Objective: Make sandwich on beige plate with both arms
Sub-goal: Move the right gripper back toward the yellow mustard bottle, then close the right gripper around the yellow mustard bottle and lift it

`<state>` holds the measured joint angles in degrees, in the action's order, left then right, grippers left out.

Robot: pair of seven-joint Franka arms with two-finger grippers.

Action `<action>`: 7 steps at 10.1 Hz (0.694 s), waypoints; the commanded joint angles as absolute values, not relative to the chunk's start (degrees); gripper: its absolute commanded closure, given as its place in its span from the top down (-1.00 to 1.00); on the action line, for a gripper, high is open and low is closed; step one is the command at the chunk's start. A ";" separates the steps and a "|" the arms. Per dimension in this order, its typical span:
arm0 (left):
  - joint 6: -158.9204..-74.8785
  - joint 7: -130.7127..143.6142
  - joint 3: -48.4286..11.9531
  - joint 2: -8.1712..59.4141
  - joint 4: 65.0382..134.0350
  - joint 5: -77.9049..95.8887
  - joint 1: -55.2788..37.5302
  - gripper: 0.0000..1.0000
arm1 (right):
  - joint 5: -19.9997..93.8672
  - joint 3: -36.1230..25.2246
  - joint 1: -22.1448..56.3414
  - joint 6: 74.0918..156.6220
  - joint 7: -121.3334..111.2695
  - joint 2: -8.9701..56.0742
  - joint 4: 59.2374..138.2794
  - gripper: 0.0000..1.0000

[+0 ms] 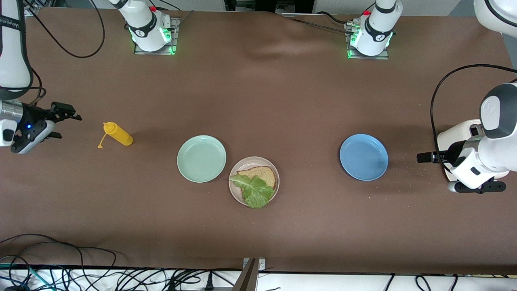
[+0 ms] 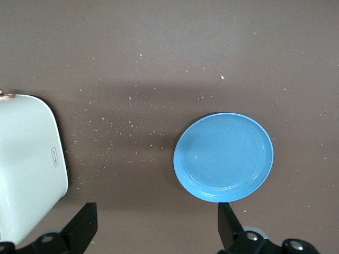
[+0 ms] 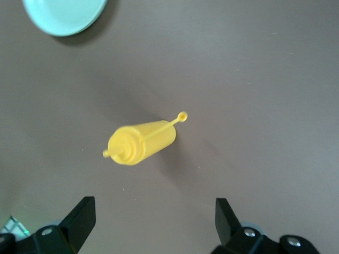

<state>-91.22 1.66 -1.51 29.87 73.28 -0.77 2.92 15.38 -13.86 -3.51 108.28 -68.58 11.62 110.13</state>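
brown cloth surface holds round beige plastic plate with brown bread slice under ruffled green lettuce leaf; left end effector and right end effector hover released.

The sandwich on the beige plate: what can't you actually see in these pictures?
- Front view: the lettuce covers part of the bread on the beige plate; a second slice is not visible.
- Left wrist view: the white object is cut off by the edge.
- Front view: the left gripper is partly hidden by its arm.
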 commanded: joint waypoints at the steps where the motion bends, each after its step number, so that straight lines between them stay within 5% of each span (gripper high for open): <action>1: -90.88 2.20 -1.67 29.53 73.30 -2.81 2.73 1.00 | 24.67 -19.14 -3.25 111.88 -86.60 9.31 119.51 1.00; 7: -90.88 2.20 -1.67 29.53 73.39 -2.90 2.72 1.00 | 46.81 -22.32 -5.45 113.20 -131.77 21.25 121.12 1.00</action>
